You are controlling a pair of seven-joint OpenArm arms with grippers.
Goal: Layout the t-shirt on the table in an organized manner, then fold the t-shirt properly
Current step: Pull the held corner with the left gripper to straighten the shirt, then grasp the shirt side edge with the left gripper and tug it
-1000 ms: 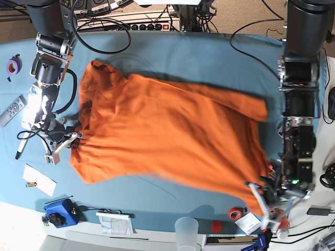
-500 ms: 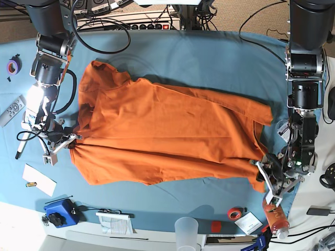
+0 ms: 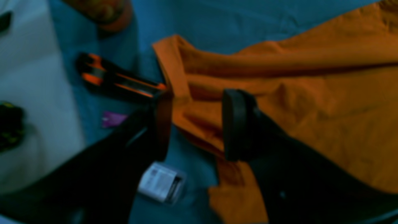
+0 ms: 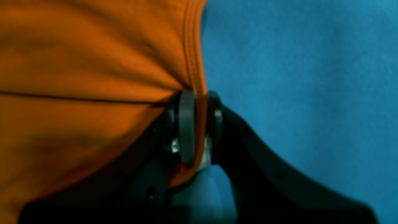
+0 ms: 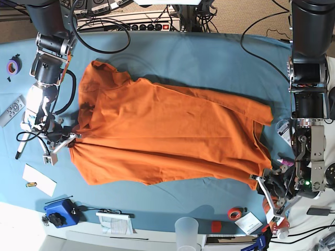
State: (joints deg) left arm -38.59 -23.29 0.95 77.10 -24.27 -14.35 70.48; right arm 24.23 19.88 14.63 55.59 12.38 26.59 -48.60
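Looking across the counter, you have the t-shirt spread over its middle, long axis running from the edge under the right arm to the edge under the left arm, with ripples and a doubled-over strip along the far side.

Your right gripper is pinched down on the t-shirt's stitched edge; in its wrist view the cloth fans away from the closed jaws, so that end is anchored near the right arm's side of the counter.

Your left gripper stands part open and holds nothing. In its wrist view a corner of the t-shirt lies between and just under the spread fingers, with the rest of the cloth stretching away from the gripper toward the counter's middle. A small utility knife lies just beside that corner, close to the edge under the left arm.

The left arm is plainly the nearer one to this loose corner. Judging by the slack there, the layout is probably not finished; any re-grip would have to keep clear of the knife.
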